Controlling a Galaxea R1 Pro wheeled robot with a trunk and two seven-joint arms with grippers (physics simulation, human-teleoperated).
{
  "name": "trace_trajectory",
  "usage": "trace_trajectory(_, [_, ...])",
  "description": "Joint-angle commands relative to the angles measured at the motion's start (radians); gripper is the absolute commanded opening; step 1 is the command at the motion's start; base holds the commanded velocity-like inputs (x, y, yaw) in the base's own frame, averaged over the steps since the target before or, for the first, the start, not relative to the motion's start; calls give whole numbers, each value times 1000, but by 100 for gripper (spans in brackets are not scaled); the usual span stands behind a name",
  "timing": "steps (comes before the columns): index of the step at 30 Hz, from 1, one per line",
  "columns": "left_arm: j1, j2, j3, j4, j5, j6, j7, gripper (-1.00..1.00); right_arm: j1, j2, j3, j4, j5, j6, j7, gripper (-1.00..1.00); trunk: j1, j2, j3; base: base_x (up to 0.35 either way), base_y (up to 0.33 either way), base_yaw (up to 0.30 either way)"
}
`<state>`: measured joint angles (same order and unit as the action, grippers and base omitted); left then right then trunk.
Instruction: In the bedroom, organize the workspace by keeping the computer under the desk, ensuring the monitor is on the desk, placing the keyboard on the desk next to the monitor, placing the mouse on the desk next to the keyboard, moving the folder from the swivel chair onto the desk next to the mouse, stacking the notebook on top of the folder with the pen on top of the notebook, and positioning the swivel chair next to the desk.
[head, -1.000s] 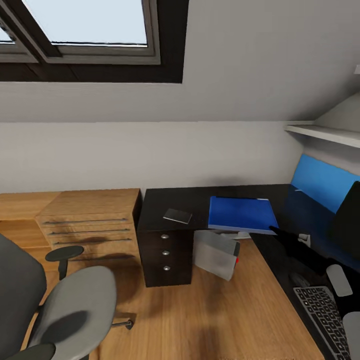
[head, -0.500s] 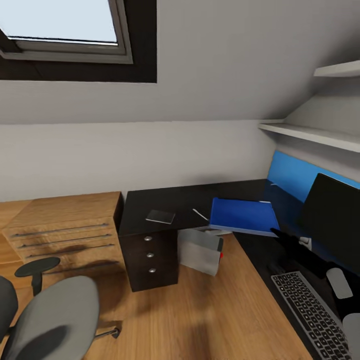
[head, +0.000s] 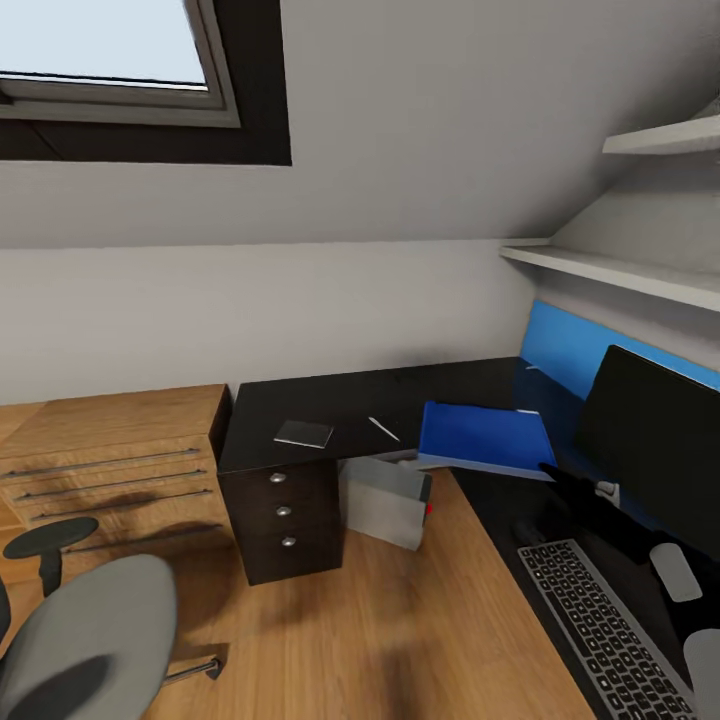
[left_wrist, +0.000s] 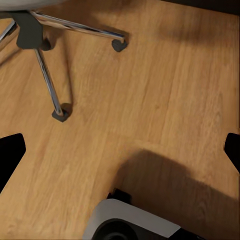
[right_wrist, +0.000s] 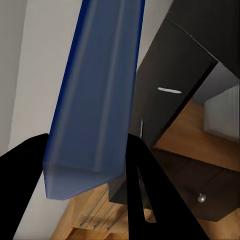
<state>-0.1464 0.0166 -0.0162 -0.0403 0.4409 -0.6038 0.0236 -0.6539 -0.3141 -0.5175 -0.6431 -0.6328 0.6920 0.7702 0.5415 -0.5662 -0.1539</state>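
Right fingers (right_wrist: 87, 165) clamped on folder (head: 485, 437), carried level above counter (head: 320, 400) to clear notebook (head: 304, 434) and pen (head: 383, 429). Destined beside mouse, probably. Left fingers (left_wrist: 120, 150) spread wide over floor, idle near chair (head: 85, 640).

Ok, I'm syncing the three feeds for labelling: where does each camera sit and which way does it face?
Head: high, looking down at the desk; right arm holds the folder.
Left wrist: facing the floor and swivel chair base; dark fingertips at the edges.
Right wrist: along the fingers gripping the folder.
Shared: folder, desk, pen.
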Motion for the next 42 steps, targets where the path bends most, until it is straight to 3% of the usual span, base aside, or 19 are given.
trace_trajectory(1, [-1, 0, -2, 0, 1, -3, 2, 100, -1, 0, -2, 2, -4, 6, 2, -100, 0, -2, -2, 0, -190, -1])
trace_trajectory(36, [-1, 1, -2, 0, 2, -4, 2, 100, -1, 8, -2, 26, -5, 4, 1, -100, 0, -2, -2, 26, -40, 0])
trace_trajectory(42, [-1, 1, -2, 0, 2, -5, 1, 100, -1, 15, 0, 33, -1, -60, -9, -100, 0, -2, -2, 230, 0, 0])
